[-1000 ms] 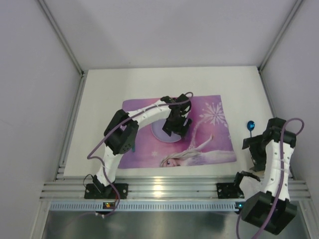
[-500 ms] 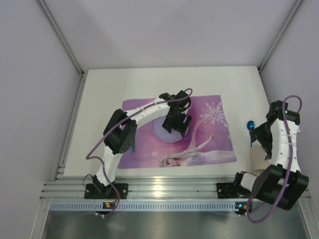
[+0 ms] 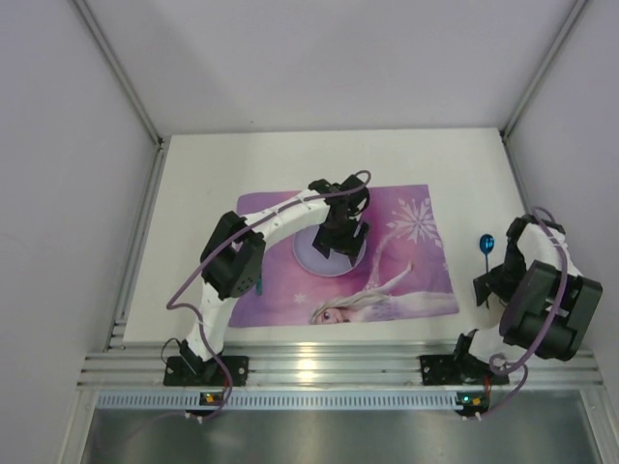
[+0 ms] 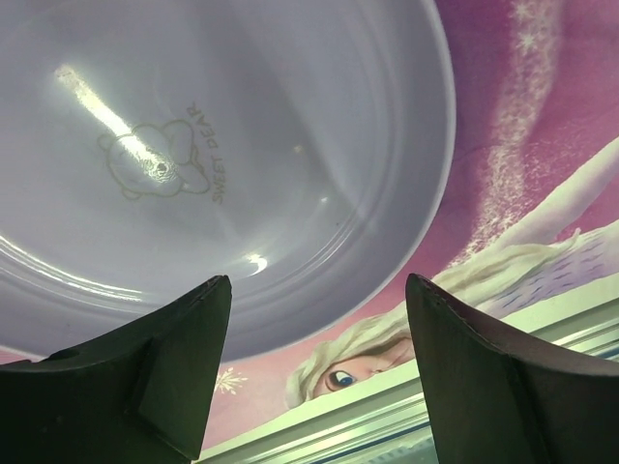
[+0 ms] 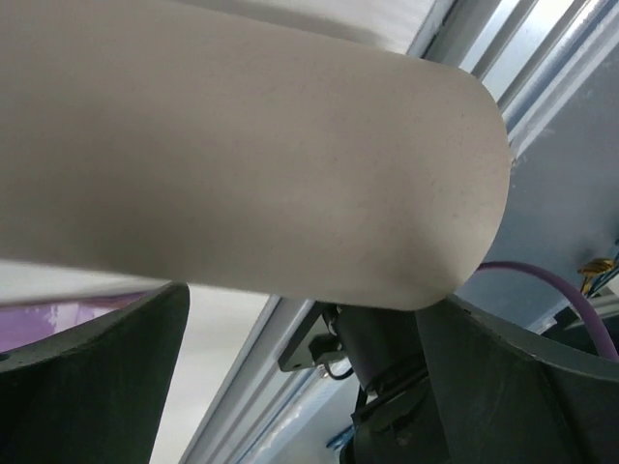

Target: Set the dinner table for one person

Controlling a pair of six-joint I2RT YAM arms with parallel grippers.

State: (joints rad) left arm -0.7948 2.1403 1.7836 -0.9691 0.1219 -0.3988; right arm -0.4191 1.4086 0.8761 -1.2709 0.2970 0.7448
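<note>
A lilac plate (image 3: 307, 254) with a bear print (image 4: 222, 145) lies on the purple princess placemat (image 3: 406, 261) in the middle of the white dinner table (image 3: 242, 159). My left gripper (image 3: 340, 242) hovers low over the plate's near rim, open (image 4: 317, 285), with nothing between its fingers. At the right a blue spoon (image 3: 486, 246) lies on the table. My right gripper (image 3: 486, 287) sits just near of the spoon, folded under its arm. Its jaws stand open (image 5: 305, 295), with a beige cup (image 5: 242, 145) filling the view just beyond the fingertips. The top view hides this cup.
An aluminium rail (image 3: 309, 367) runs along the table's near edge, with both arm bases on it. Grey walls close in the left, right and far sides. The right arm's elbow bulks over the near right corner (image 3: 551, 309).
The right arm has folded back on itself and its gripper has dropped towards the near right, covering the beige cup seen half a second ago. The left gripper has edged slightly farther over the plate.
</note>
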